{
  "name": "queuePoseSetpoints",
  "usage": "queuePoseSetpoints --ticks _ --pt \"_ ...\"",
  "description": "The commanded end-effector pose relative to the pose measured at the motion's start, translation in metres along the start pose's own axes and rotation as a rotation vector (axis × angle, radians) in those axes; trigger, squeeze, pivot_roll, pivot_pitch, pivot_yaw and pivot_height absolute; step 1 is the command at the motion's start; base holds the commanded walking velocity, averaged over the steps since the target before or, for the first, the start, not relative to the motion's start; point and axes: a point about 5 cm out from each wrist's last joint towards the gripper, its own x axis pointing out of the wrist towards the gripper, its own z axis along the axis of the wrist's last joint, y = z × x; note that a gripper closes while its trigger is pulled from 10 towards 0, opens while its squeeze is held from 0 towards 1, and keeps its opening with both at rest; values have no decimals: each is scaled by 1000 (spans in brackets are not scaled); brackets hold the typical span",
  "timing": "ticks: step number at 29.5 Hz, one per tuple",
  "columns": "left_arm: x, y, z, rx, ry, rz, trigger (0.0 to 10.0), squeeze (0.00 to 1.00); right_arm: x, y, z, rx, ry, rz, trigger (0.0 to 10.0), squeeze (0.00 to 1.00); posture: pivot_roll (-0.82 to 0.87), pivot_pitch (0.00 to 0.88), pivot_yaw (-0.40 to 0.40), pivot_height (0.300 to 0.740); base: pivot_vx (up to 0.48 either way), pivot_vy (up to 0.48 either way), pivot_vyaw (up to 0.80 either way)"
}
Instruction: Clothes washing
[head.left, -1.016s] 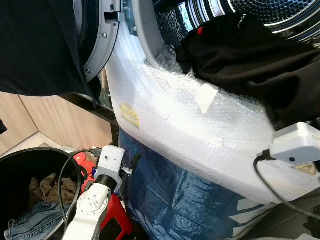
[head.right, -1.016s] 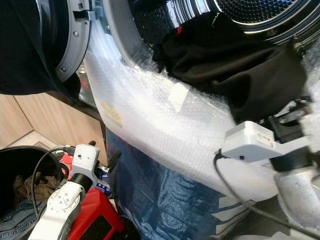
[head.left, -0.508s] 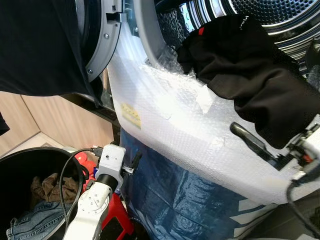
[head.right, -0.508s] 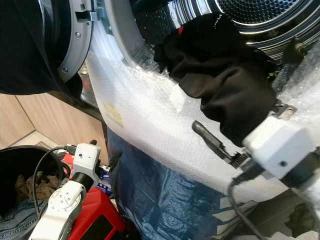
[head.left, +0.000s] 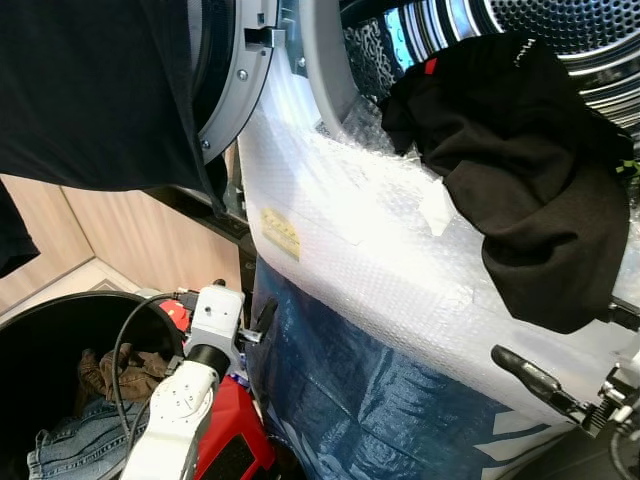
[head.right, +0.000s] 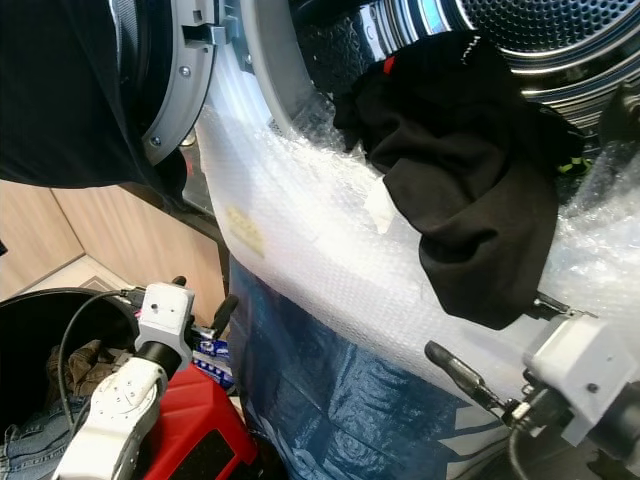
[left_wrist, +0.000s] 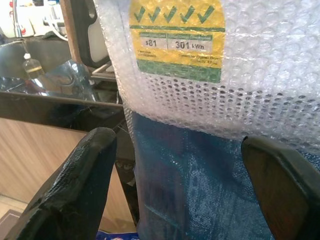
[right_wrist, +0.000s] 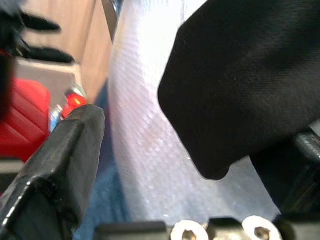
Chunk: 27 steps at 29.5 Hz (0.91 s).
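**Black garment half out of the drum, right gripper below it**

The black garment (head.left: 520, 190) hangs over the drum (head.left: 560, 30) lip, upper part inside the opening, lower part drooping down the bubble wrap (head.left: 370, 250) that covers the washer front. Its long axis runs from the drum mouth down and outward, ending in a rounded fold.

The right gripper (head.right: 510, 360) sits just below that fold, fingers spread and holding nothing; in the right wrist view the hem hangs between the two fingers (right_wrist: 55, 150) without clear contact. So the garment lies up and ahead of this tool, toward the drum. The right arm is clearly the nearer one. Its wrist is low beside the washer front, fingers pointing up toward the cloth.

Judging by this, the next move calls for lifting the hanging part up over the lip and pushing it into the drum; a loose fold could slide back down the slick wrap.

The left gripper (head.left: 262, 318) idles well below the drum, beside the blue sheet (head.left: 360, 400), fingers apart and empty. Below it a black bin (head.left: 40, 340) holds more clothes
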Motion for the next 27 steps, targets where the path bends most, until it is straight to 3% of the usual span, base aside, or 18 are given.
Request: queuePoseSetpoints --ticks 1,4,8,9,10,11,27 --pt "0 -2 0 -6 0 -9 10000 0 -3 3 8 -6 -35 17 10000 0 -16 136 -83 740 0 0 0" --pt "-1 -2 -1 -4 0 -12 10000 0 -1 11 21 25 -132 69 10000 0 -19 135 -81 740 0 0 0" --pt "0 -3 -1 -6 0 -13 10000 0 -1 12 25 19 -140 77 10000 0 -25 134 -80 740 0 0 0" --pt "0 -4 -1 -6 -1 -16 10000 0 1 12 25 15 -135 79 8863 0 -25 133 -81 740 0 0 0" --pt "0 -4 -1 -6 -1 -16 10000 0 1 12 25 15 -135 79 8863 0 -25 133 -81 740 0 0 0" --pt "1 -4 0 -6 -2 -16 10000 0 2 12 26 15 -136 80 0 0 -26 132 -80 740 0 0 0" --pt "1 -4 0 -7 -5 -6 10000 0 14 3 40 -46 -163 32 0 0 -20 131 -90 740 0 0 0"
